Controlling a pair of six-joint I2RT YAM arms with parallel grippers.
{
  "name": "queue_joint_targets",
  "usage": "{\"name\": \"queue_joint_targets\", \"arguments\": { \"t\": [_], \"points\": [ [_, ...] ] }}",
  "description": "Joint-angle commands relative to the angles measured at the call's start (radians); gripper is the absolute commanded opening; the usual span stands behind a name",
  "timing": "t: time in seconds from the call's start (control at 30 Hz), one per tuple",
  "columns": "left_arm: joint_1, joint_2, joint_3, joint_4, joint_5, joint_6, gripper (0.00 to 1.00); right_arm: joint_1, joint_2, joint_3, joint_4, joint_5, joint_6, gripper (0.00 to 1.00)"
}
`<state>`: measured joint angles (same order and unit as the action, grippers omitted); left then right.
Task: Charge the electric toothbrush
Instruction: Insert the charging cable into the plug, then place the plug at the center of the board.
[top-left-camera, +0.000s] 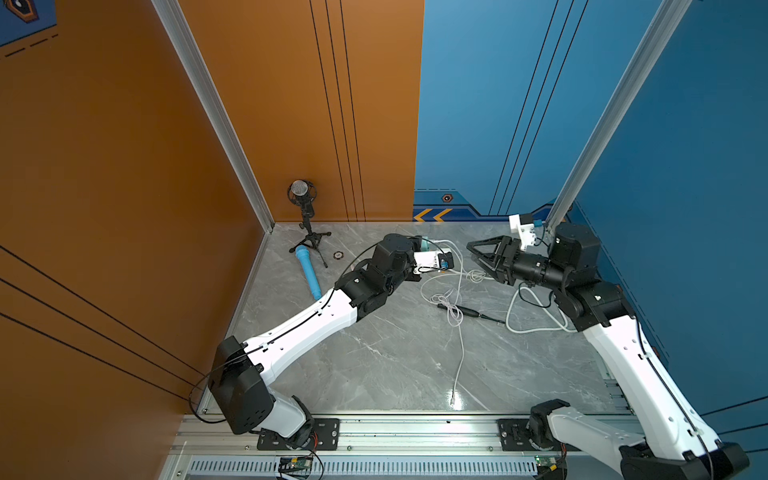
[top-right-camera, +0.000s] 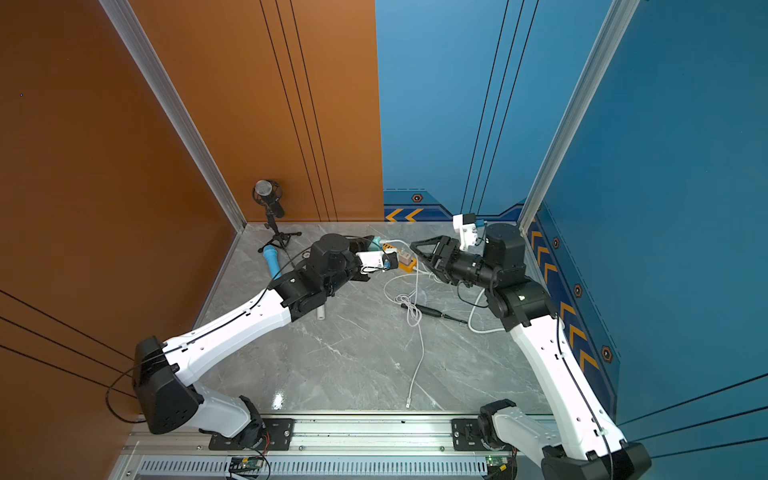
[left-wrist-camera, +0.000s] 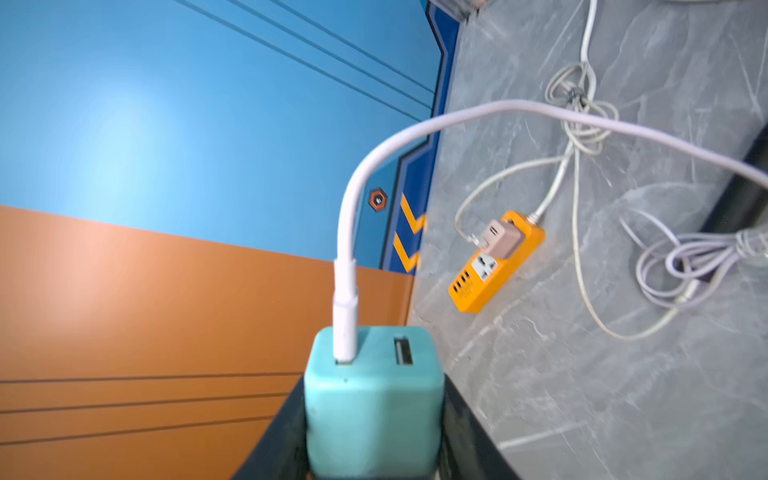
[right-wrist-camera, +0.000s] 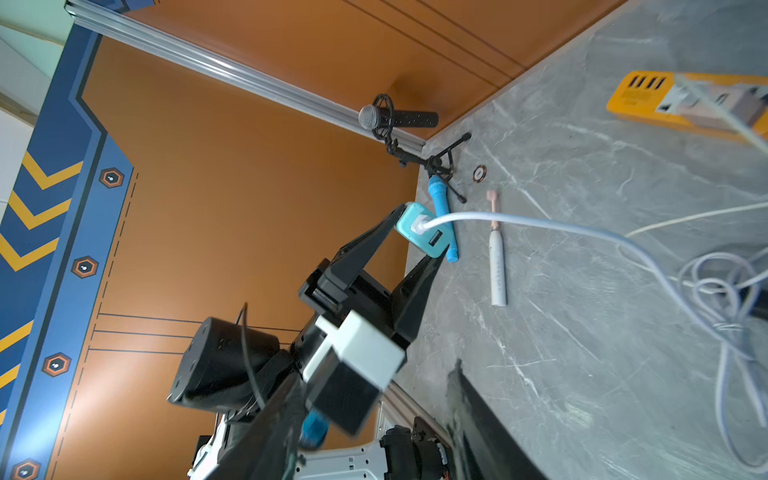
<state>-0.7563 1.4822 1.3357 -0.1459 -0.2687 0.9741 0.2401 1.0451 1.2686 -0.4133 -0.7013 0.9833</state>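
Note:
The electric toothbrush, white with a pink head, lies flat on the grey table; in a top view only its end shows beneath the left arm. My left gripper is shut on a teal charger adapter, held above the table at the back. A white cable is plugged into the adapter and arcs down to the table. My right gripper stands open just right of the adapter, nothing between its fingers. The orange power strip lies beyond it.
A beige plug sits in the power strip. A microphone on a tripod, a blue tube and a small ring are at the back left. Coiled cables and a black probe lie mid-table.

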Motion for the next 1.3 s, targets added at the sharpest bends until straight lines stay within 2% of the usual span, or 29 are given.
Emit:
{"name": "queue_joint_targets", "arguments": {
  "t": [0.0,0.1,0.2,0.33,0.5,0.63,0.7,0.8,0.9,1.07,1.13,1.2,1.27],
  "points": [
    [0.015,0.01,0.009,-0.281,0.012,-0.333,0.0,-0.034,-0.093,-0.018,-0.068,0.099,-0.106,0.59],
    [0.022,0.027,-0.037,-0.369,0.01,-0.491,0.0,-0.044,-0.116,-0.033,-0.096,0.151,-0.131,0.6],
    [0.044,0.077,-0.068,-0.414,0.059,-0.627,0.0,-0.044,-0.108,-0.044,-0.102,0.16,-0.137,0.6],
    [0.076,0.232,0.005,-0.486,0.126,-0.774,0.0,-0.044,-0.083,-0.041,-0.106,0.154,-0.135,0.6],
    [0.109,0.419,0.134,-0.548,0.15,-0.8,0.0,-0.047,-0.09,-0.055,-0.111,0.164,-0.133,0.6],
    [0.139,0.505,0.189,-0.563,0.164,-0.817,0.0,-0.054,-0.107,-0.069,-0.12,0.169,-0.136,0.6],
    [0.154,0.537,0.204,-0.566,0.167,-0.822,0.16,-0.058,-0.114,-0.075,-0.122,0.172,-0.135,0.61],
    [0.169,0.584,0.225,-0.582,0.167,-0.826,0.24,-0.062,-0.112,-0.074,-0.122,0.171,-0.134,0.61],
    [0.173,0.598,0.235,-0.593,0.171,-0.821,0.41,-0.065,-0.109,-0.069,-0.125,0.169,-0.13,0.61],
    [0.189,0.559,0.241,-0.595,0.212,-0.841,0.49,-0.066,-0.11,-0.066,-0.124,0.172,-0.123,0.61],
    [0.19,0.522,0.24,-0.595,0.212,-0.859,0.59,-0.065,-0.11,-0.067,-0.122,0.174,-0.12,0.61],
    [0.189,0.478,0.231,-0.595,0.207,-0.885,0.74,-0.065,-0.109,-0.068,-0.122,0.174,-0.119,0.61],
    [0.183,0.426,0.214,-0.596,0.205,-0.955,0.76,-0.068,-0.108,-0.069,-0.124,0.178,-0.121,0.61]
  ]
}}
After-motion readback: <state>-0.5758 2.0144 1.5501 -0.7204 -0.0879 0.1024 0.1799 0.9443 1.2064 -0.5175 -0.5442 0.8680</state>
